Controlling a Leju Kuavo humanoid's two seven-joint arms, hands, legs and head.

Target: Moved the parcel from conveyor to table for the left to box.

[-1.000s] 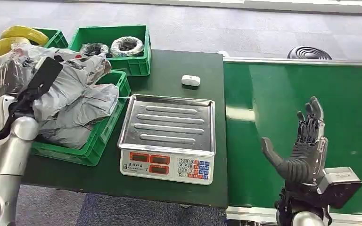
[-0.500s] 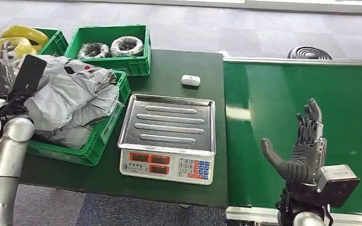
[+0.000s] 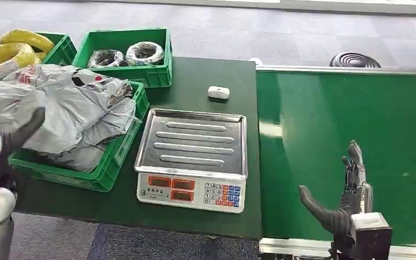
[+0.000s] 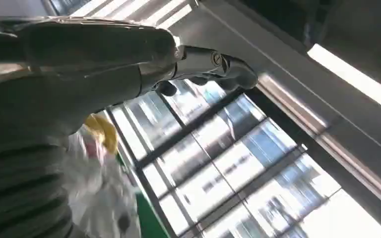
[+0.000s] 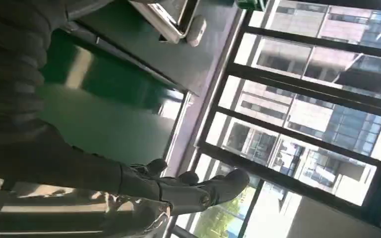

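Head view: the dark green worktop (image 3: 206,76) carries a weighing scale (image 3: 192,157) with a ribbed, shiny steel pan and a white keypad front, and a small white rounded box (image 3: 218,92) lies beyond it. To the left stands a green plastic crate (image 3: 105,170) heaped with crinkled grey plastic parcels (image 3: 70,111); I cannot tell which one is the task's parcel. Behind are a second crate (image 3: 151,73) holding wrapped coils and a third (image 3: 62,49) with yellow coiled hose (image 3: 11,51). The smooth green conveyor belt (image 3: 357,108) runs along the right. The right hand (image 3: 344,203) stands upright over the belt's near edge, thumb spread wide from the fingers, holding nothing. The left hand (image 3: 5,143) is a dark blur at the left edge, beside the heaped crate; its thumb sticks out and it holds nothing that can be seen. Against half a second ago the right hand sits lower and nearer the camera, and the left arm has risen away from the parcels. Left wrist view: the left hand (image 4: 129,64) shows a grey thumb and extended fingers against window panes, empty. Right wrist view: the right hand (image 5: 178,188) shows dark fingers stretched out, empty, above the belt (image 5: 104,114).
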